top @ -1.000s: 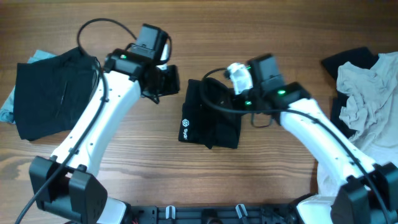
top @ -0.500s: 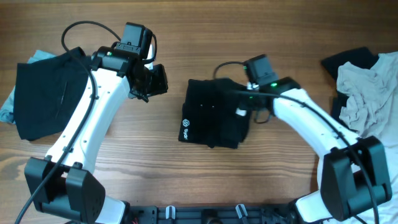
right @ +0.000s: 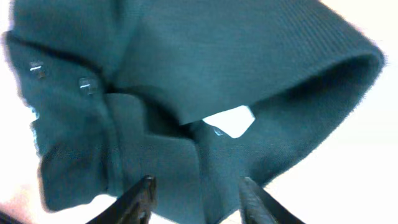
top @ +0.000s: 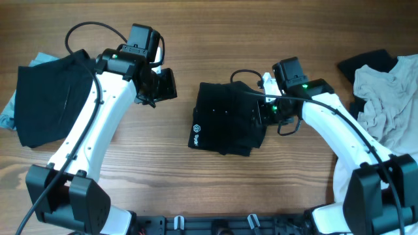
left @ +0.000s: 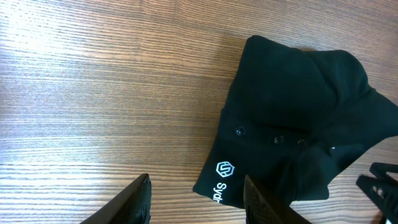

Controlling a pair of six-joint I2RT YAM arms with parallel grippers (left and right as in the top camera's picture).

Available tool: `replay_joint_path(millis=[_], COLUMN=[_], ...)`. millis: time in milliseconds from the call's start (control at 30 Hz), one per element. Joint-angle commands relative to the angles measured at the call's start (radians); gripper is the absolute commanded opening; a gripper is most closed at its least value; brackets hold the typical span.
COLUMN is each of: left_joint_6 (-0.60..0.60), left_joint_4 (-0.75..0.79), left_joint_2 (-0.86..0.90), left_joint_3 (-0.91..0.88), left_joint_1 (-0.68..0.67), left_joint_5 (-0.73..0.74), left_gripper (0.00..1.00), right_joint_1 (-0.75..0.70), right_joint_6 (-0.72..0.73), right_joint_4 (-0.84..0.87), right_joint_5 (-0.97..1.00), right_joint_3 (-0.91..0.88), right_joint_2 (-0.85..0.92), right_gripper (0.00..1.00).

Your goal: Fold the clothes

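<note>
A black polo shirt (top: 225, 124) with a white logo lies folded at the table's middle; it also shows in the left wrist view (left: 298, 137) and fills the right wrist view (right: 186, 93). My left gripper (top: 164, 86) is open and empty, to the left of the shirt over bare wood; in its wrist view the fingers (left: 196, 199) straddle the logo corner. My right gripper (top: 266, 112) is open at the shirt's right edge; its fingers (right: 196, 199) hover over the collar fold, holding nothing.
A folded dark garment (top: 52, 98) lies on a light blue one at the far left. A pile of beige (top: 385, 104) and black clothes sits at the right edge. Bare wooden table (top: 196, 176) lies in front.
My right gripper moved right, off the shirt's top to its right edge, leaving the shirt folded flatter. My left gripper shifted left a second ago and has stayed still since.
</note>
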Motion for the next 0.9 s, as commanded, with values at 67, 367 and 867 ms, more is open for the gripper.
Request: replay_joint_path(millis=[67,367,867], left_joint_6=[0.016,0.016,0.016], left_joint_4=[-0.001,-0.001,0.000], left_joint_2=[-0.002,-0.002,0.000], left_joint_3=[0.008,0.008,0.002], left_joint_1=[0.004,0.004,0.004], left_joint_5=[-0.006,-0.006,0.037], left_gripper=[0.49,0.52,0.72], right_joint_1=[0.014,0.057,-0.013], right_joint_6=[-0.073,-0.197,0.236], right_joint_4=[0.023,0.003,-0.101], right_joint_5=[-0.113,-0.286,0.204], right_joint_3=[-0.063,-0.132,-0.034], right_joint_2=[0.012,0.056,-0.057], right_gripper=[0.63,0.28,0.37])
